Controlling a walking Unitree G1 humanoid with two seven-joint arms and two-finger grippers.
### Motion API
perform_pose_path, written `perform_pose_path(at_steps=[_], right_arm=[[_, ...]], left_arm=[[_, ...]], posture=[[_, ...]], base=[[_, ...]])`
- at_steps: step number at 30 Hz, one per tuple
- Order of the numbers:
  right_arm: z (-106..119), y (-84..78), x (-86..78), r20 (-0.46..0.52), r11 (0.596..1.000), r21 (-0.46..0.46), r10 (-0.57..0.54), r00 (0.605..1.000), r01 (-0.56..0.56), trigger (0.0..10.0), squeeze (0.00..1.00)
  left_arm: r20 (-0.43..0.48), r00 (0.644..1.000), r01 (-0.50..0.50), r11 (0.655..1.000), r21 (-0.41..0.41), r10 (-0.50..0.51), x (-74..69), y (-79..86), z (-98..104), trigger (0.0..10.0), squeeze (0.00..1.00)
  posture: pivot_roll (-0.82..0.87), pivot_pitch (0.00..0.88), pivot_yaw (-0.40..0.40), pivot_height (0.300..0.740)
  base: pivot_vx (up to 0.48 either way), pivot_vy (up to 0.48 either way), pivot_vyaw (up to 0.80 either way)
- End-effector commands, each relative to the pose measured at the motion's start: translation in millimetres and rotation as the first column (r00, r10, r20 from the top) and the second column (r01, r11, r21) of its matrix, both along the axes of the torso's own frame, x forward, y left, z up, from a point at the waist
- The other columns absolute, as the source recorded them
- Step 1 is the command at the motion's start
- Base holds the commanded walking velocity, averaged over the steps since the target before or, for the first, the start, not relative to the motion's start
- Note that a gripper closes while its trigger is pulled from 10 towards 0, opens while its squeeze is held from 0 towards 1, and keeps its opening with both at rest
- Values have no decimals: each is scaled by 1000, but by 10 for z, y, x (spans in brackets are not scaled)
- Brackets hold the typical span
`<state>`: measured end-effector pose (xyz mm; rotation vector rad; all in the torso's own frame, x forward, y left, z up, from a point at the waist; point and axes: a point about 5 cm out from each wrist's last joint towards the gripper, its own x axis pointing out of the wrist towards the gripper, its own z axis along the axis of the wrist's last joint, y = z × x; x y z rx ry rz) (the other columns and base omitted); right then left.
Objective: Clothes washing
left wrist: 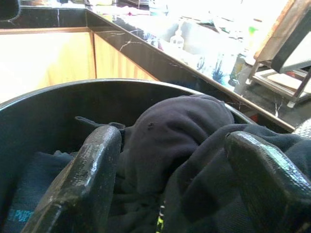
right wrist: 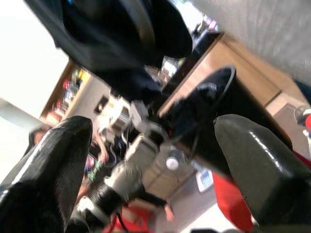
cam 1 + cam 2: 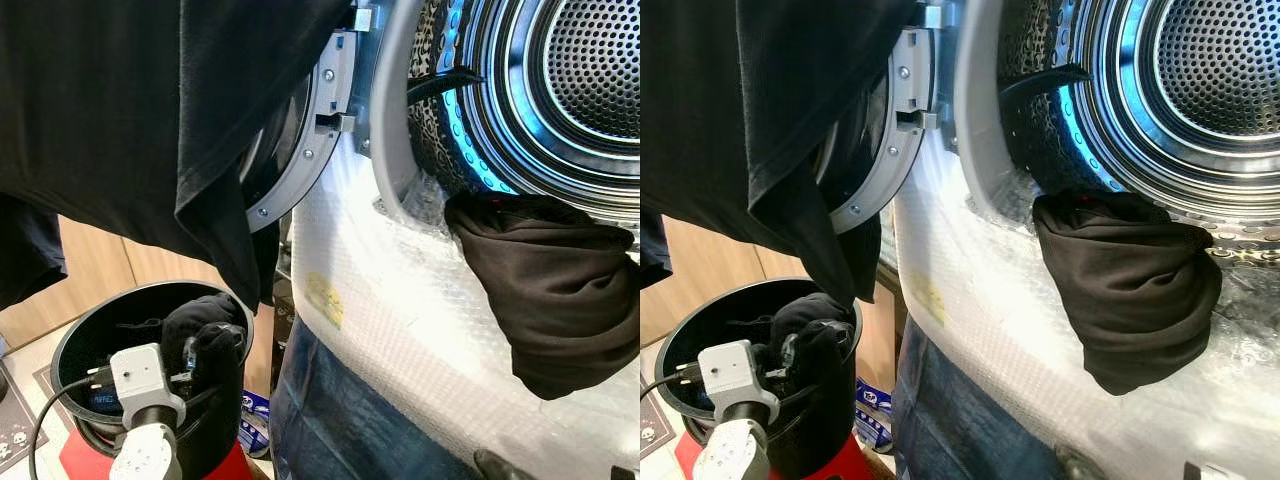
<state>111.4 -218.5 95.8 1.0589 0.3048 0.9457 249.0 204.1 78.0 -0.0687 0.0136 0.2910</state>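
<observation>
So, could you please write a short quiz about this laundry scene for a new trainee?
1. True or false: the dark garment hanging over the washing machine's door opening lies fully inside the drum.
2. Which gripper reaches into the black bucket? A) left B) right
3. Fill in: the left gripper has its fingers on both sides of dark ___.

Key: 1 false; 2 A; 3 clothes.
</observation>
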Motion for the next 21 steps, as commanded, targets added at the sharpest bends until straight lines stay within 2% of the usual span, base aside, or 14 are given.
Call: perform_pose_path(at_steps=[1,2,4,7,8,10,12,16,17,18,19,21], right_arm=[[-65,4,-9,28,997,-60,57,998,-55,10000,0],[-117,5,21,74,990,-115,87,993,-78,10000,0],[-137,-5,69,108,987,-143,90,990,-74,10000,0],[-52,0,163,209,987,-141,103,972,-74,10000,0],[1,14,189,265,987,-134,127,956,-94,10000,0],[53,46,141,316,978,-131,197,928,-163,10000,0],[57,88,38,380,956,-185,284,880,-229,10000,0],[15,114,16,518,957,-236,273,810,-171,10000,0],[-42,124,8,521,948,-267,295,801,-176,10000,0],[-157,130,12,506,921,-341,348,789,-188,10000,0],[-193,127,22,500,912,-366,363,786,-188,10000,0],[-221,91,114,526,921,-369,315,790,-121,10000,0]], left_arm=[[23,999,23,1000,-8,-23,26,-49,33,10000,0],[22,999,27,1000,-7,-27,24,-49,29,10000,0],[22,999,28,1000,-7,-28,16,-48,24,10000,0],[17,999,36,999,-3,-36,5,-50,7,10000,0],[13,999,49,999,2,-49,3,-57,-4,10000,0],[1,998,68,998,16,-68,-2,-73,-36,10000,0],[-12,997,72,997,22,-71,-20,-63,-84,10000,0],[-40,997,69,997,25,-68,-58,-36,-172,10000,0],[-46,996,71,997,25,-70,-58,-38,-188,10000,0],[-51,996,73,997,26,-72,-58,-41,-205,10000,0],[-51,996,73,997,26,-72,-58,-42,-206,10000,0],[-49,996,73,997,27,-72,-56,-39,-210,10000,0]], posture=[[71,0,-73,740],[71,0,-73,740],[69,0,-71,740],[70,0,-67,740],[70,0,-66,740],[69,0,-64,740],[62,0,-62,740],[51,0,-58,740],[49,0,-57,740],[49,0,-57,740],[49,0,-57,740],[52,0,-54,740]], base=[[0,0,0],[0,0,0],[0,0,0],[0,0,0],[0,0,0],[0,0,0],[0,0,0],[0,0,0],[0,0,0],[0,0,0],[0,0,0],[0,0,0]])
